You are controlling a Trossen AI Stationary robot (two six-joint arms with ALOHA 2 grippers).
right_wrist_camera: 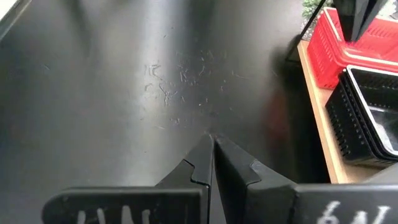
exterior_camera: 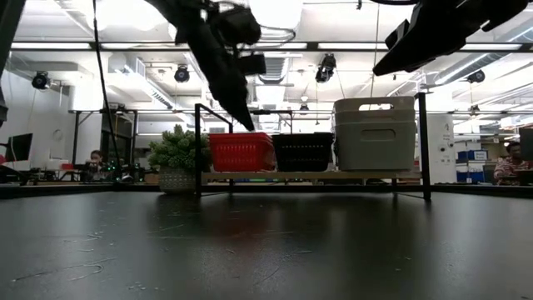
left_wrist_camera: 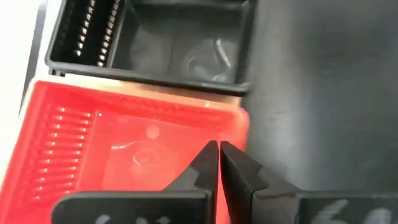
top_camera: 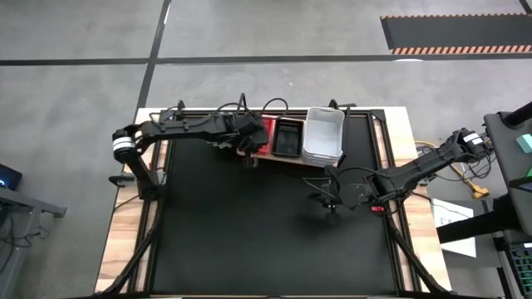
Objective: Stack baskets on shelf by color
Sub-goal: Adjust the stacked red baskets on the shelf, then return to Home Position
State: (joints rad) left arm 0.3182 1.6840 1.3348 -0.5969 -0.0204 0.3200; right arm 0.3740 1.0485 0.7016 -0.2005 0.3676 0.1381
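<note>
**Baskets lined up by colour as both arms stand empty**

Hovering with fingers pressed together and holding nothing, the left gripper (left_wrist_camera: 217,149) is hanging just above the red baskets (top_camera: 264,135) at the left end of the shelf (exterior_camera: 300,176), which is lying along the mat's far edge. The black baskets (top_camera: 288,137) are sitting beside them at the middle, and the taller white baskets (top_camera: 323,134) are filling the right end. The right gripper (right_wrist_camera: 210,140), equally closed and empty, is waiting over bare mat (top_camera: 249,241) near the right edge. With three stacks seemingly in place, any lift-off is best made straight up, avoiding the red rim.
</note>
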